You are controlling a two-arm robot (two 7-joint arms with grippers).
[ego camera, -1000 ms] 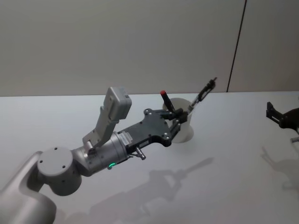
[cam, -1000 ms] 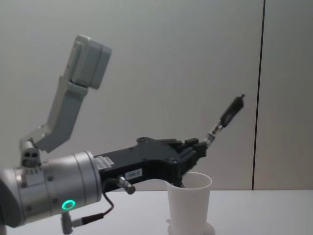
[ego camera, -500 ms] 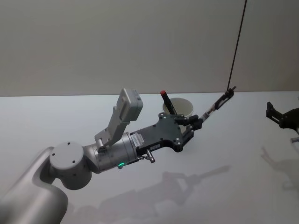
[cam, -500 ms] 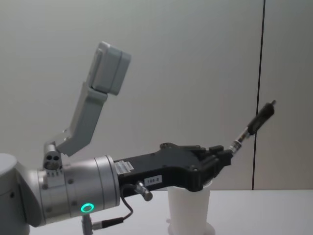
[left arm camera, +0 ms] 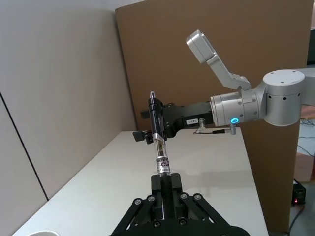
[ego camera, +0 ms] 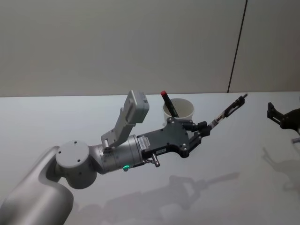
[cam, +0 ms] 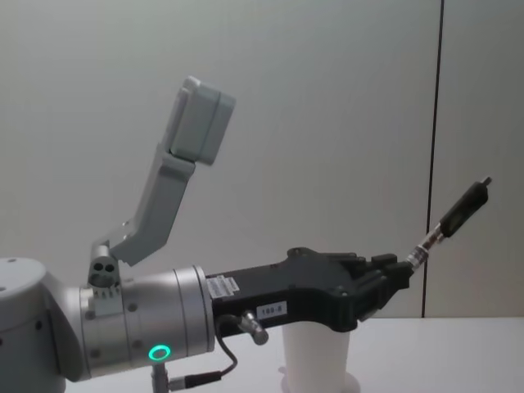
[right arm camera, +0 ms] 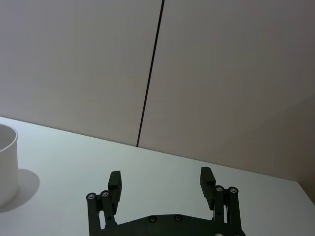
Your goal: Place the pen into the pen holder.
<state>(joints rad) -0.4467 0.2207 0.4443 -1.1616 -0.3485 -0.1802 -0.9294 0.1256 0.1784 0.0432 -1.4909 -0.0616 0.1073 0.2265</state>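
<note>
- pen (ego camera: 228,110): slim, with a black upper barrel, a clear middle section and a metal collar. Its lower end is clamped in the left gripper (ego camera: 202,127). It is held in the air, tilted, with the free end pointing up and toward the robot's right, outside the cup and to its right.
- pen holder (ego camera: 185,111): plain white tapered cup with a rolled rim, upright on the white table (ego camera: 234,154), just behind the left gripper. A red-tipped marker (ego camera: 168,102) leans inside against the left rim.
</note>
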